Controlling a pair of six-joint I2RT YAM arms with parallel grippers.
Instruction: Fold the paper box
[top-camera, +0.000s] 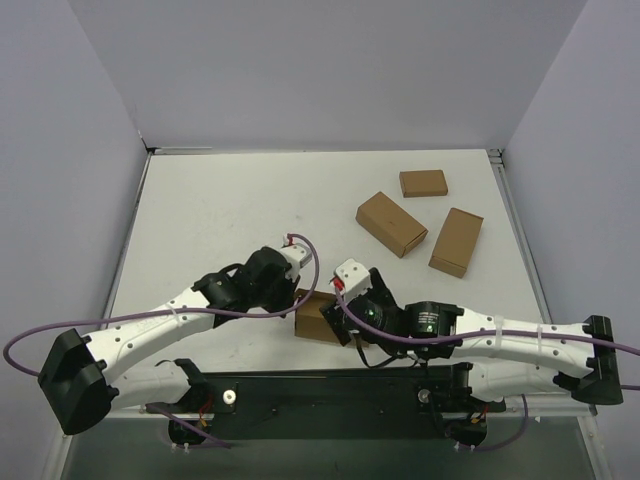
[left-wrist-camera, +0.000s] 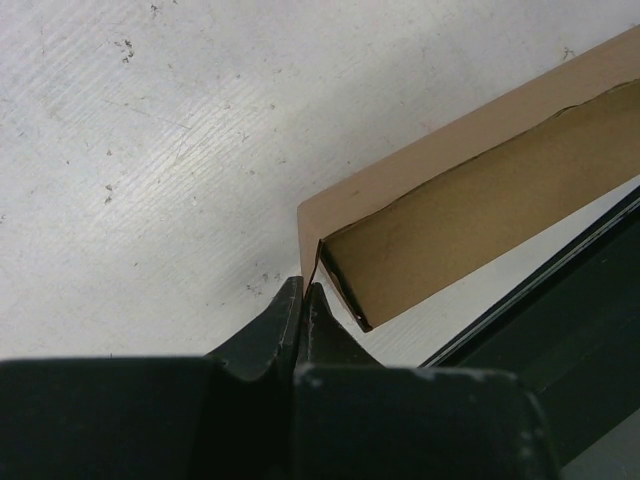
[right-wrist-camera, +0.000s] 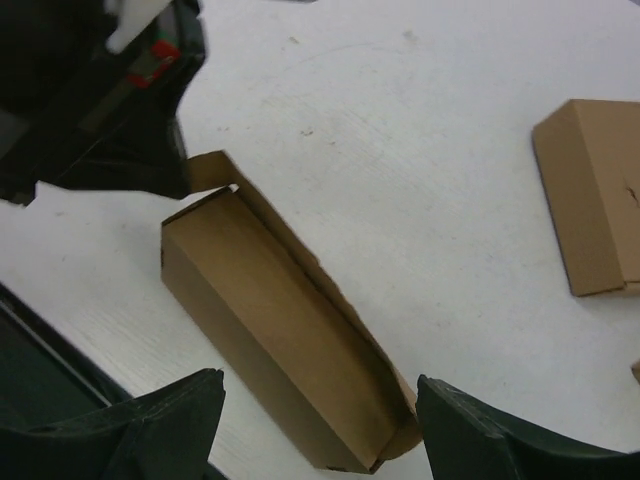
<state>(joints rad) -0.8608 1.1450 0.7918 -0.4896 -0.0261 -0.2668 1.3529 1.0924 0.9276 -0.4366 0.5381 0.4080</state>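
Observation:
The paper box (top-camera: 314, 320) is a long brown cardboard box, partly folded, lying on the white table near the front edge between both grippers. In the right wrist view the paper box (right-wrist-camera: 290, 330) lies top side open, with one long flap standing along its far side. My left gripper (left-wrist-camera: 303, 288) is shut on the flap's corner at the box's end (left-wrist-camera: 470, 210). It shows in the top view (top-camera: 297, 296) at the box's left end. My right gripper (right-wrist-camera: 318, 385) is open, its fingers (right-wrist-camera: 170, 420) wide apart astride the box's near end, above it (top-camera: 340, 318).
Three smaller ready-made brown boxes (top-camera: 391, 222), (top-camera: 423, 183), (top-camera: 456, 241) lie at the back right; one shows in the right wrist view (right-wrist-camera: 590, 200). A black rail (top-camera: 330, 392) runs along the table's front edge just in front of the paper box. White walls surround the table (top-camera: 220, 210).

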